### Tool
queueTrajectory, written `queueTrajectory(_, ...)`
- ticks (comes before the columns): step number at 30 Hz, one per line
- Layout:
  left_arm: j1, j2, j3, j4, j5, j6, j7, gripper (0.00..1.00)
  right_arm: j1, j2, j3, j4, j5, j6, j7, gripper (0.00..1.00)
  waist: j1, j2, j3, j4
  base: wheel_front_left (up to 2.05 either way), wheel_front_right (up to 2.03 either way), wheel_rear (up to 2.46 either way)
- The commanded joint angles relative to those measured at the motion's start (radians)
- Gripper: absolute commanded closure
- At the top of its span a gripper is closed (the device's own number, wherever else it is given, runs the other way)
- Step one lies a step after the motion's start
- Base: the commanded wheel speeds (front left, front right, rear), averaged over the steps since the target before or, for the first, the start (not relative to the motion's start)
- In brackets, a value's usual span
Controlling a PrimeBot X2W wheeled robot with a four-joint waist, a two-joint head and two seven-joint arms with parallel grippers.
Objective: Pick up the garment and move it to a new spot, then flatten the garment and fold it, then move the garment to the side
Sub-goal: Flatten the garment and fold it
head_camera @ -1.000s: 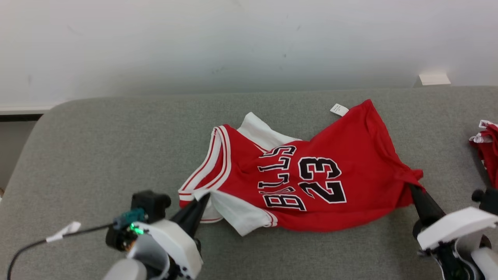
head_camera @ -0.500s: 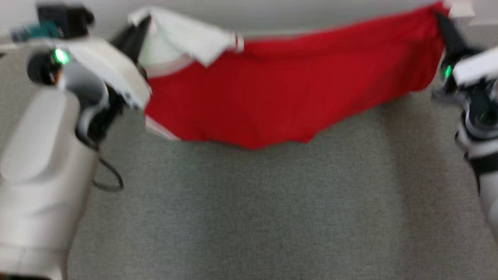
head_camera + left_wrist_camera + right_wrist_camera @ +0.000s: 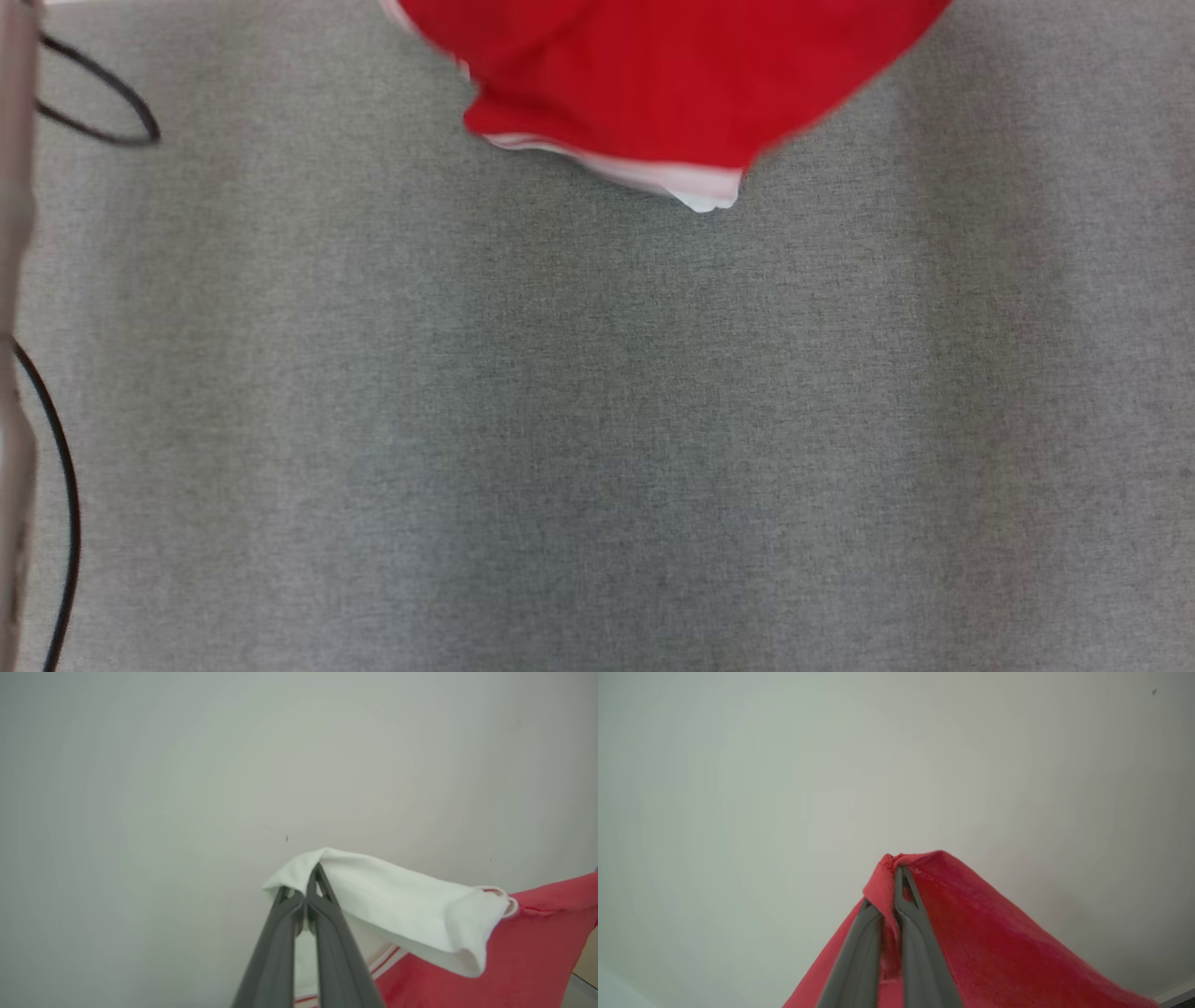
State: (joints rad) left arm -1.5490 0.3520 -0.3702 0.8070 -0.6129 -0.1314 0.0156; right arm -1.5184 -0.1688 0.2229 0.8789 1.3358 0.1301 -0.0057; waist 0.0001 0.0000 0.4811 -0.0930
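The left gripper [image 3: 301, 882] had its two long dark fingers pressed together on a fold of white sleeve. The right gripper [image 3: 889, 889], likewise closed tight, pinched a bunched red edge. Each held one end of the single red cloth garment [image 3: 672, 84] with a white sleeve and striped trim. The garment hung slung between them, its long axis running from the left gripper across to the right, so neither arm was the nearer, and laying it down would probably need both to lower together. Its lowest white-edged fold sagged below the two grippers, over the flat grey woven fabric surface [image 3: 597, 420]; whether it touched could not be told. One thin black cable [image 3: 103, 103] looped at that surface's left edge. Beyond stood a plain pale wall [image 3: 187, 765].
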Motion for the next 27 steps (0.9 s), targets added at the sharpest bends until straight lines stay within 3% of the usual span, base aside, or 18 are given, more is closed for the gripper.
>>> queueTrajectory(1,-0.036,0.003,0.006,0.020,-0.011,0.002,-0.016,1.00,-0.027,0.002,0.002,0.012,-0.007,0.001,-0.009,1.00,-0.0001,0.0000,-0.001,0.000,0.00,0.00,0.00)
queueTrajectory(14,-0.239,-0.031,-0.003,0.195,-0.064,0.002,-0.080,1.00,-0.175,-0.014,0.014,0.068,-0.003,0.001,-0.032,1.00,-0.0001,0.0000,-0.034,0.025,0.00,0.00,0.00)
queueTrajectory(21,-0.127,-0.022,-0.103,0.189,-0.109,0.002,-0.024,1.00,-0.061,-0.020,0.073,0.078,-0.014,0.001,0.019,1.00,-0.0001,0.0000,-0.054,0.053,0.00,0.00,0.00)
queueTrajectory(27,0.046,0.031,-0.222,0.096,-0.215,0.002,0.077,1.00,0.111,-0.022,0.143,0.052,0.001,0.001,0.096,1.00,-0.0001,0.0000,-0.118,0.067,0.00,0.00,0.00)
